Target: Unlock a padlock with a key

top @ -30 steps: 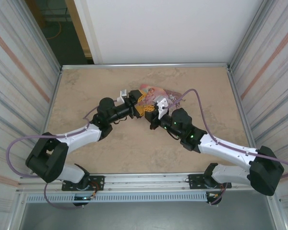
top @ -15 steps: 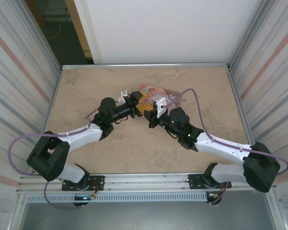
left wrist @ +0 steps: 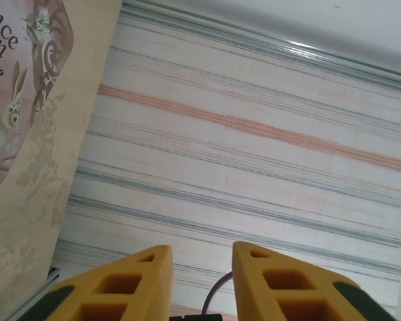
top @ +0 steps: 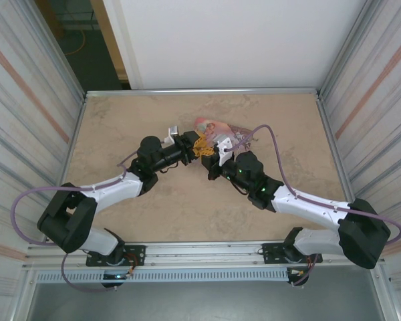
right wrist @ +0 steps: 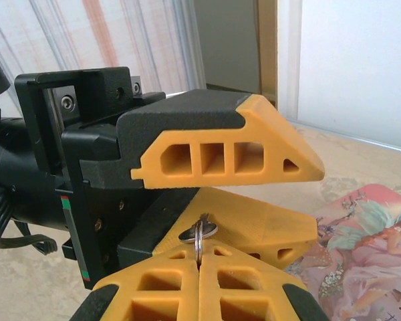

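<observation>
The right hand is closed tight, its 2 fingers pressed together on the key, whose silvery head stands up just past the fingertips. Directly ahead of it and very near is the left hand, turned on its side with its 2 fingers part-way apart. The key's head sits just in front of the lower finger, but I cannot tell whether they touch. The gap between the left fingers looks bare in the left wrist view, and that hand does not have the padlock. The pink tin lies flat on the counter, beyond the right hand and to its right. The step in hand looks like handing the key from the right hand to the left. To do it well, the right hand should grip firmly so the key cannot swivel. It should hold the key still between the left fingers and let go only once they have gripped it. The left hand should close on the key to take it.
</observation>
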